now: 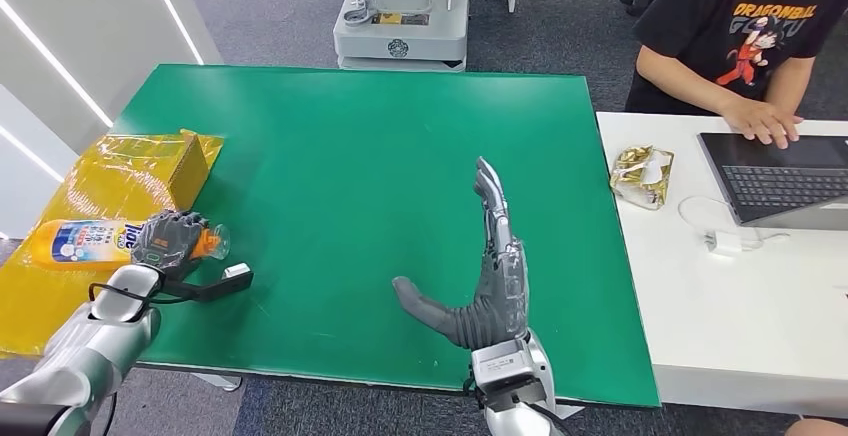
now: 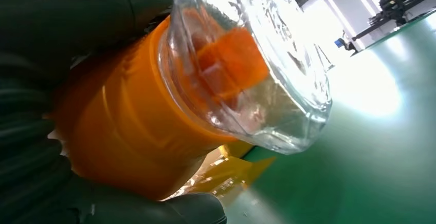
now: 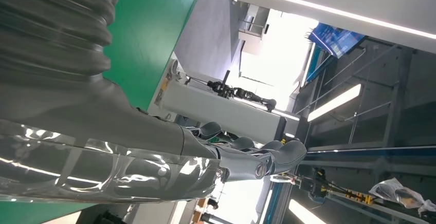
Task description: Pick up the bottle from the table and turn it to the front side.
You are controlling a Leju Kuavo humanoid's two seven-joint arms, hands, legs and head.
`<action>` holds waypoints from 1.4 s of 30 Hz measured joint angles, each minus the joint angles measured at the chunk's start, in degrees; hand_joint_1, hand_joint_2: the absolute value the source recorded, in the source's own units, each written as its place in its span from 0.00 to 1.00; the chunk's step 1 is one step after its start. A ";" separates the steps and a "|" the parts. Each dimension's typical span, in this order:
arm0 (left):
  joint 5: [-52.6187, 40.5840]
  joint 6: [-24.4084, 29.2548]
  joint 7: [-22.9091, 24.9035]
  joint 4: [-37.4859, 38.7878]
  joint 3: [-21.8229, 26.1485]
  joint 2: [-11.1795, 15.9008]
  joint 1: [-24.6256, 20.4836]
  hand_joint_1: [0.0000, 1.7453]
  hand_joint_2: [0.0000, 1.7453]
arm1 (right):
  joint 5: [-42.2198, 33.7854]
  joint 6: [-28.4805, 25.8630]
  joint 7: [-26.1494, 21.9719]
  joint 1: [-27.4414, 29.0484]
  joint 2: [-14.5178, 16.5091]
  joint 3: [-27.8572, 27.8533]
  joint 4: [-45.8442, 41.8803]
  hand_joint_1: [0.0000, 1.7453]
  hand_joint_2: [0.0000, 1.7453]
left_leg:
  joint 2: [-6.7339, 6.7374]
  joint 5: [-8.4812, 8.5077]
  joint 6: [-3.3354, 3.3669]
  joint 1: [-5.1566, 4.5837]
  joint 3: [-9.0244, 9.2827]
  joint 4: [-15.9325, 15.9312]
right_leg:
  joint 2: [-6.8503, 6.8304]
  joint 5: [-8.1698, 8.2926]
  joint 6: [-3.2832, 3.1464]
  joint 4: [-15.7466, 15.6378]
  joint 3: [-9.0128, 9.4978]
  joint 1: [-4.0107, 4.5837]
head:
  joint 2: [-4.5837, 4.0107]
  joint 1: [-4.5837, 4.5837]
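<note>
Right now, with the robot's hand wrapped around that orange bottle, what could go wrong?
The left hand grips the bottle near its neck, by the clear cap, so the long body could sag or slip when lifted. The bottle lies on crinkly yellow plastic at the green table edge; it could drag along or fall.

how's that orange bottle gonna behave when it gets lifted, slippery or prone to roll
The bottle looks smooth, glossy plastic, so probably slippery in the left hand. It lies on its side and seems round, so likely to roll if released.
</note>
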 joint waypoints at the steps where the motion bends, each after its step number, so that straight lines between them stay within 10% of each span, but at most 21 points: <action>1: 0.00 0.01 -0.11 0.00 0.02 -0.16 0.11 1.00 1.00 | 0.00 -0.01 -0.01 0.00 0.00 0.00 0.00 0.00 1.00 | 0.00 0.00 0.00 0.00 0.00 0.00 | 0.00 0.00 0.00 0.00 0.00 0.00 | 0.00 0.00; 9: -0.26 -1.34 -0.91 0.00 0.40 -1.60 0.27 1.00 1.00 | -0.02 -0.57 -0.10 0.00 0.00 -0.01 0.02 0.00 1.00 | -0.04 0.00 0.00 -0.01 0.00 0.00 | -0.04 0.00 0.00 -0.01 0.01 -0.01 | 0.00 0.01; 13: -0.51 -5.59 1.22 0.00 0.81 -2.31 0.08 0.00 1.00 | -0.04 -0.91 -0.13 -0.01 0.00 0.00 0.10 0.00 1.00 | -0.07 0.00 0.00 -0.02 0.04 0.00 | -0.10 0.00 0.00 -0.01 0.06 -0.01 | 0.00 0.00; 27: -0.60 -22.99 7.27 0.24 0.83 -3.21 -4.60 0.00 1.00 | 1.21 -2.21 0.90 -0.14 0.02 0.00 0.20 0.00 1.00 | -0.03 0.06 -0.09 -0.01 0.48 -0.09 | -0.03 0.07 -0.12 0.08 0.37 0.00 | 0.00 -0.01; 42: 0.66 -7.34 6.95 -0.81 4.97 -2.75 -0.37 0.00 1.00 | 2.28 -2.06 2.08 0.25 0.02 -0.33 -0.96 0.00 1.00 | 0.02 0.04 -0.11 -0.02 0.36 -0.10 | 0.05 0.04 -0.15 0.06 0.23 -0.01 | 0.00 -0.01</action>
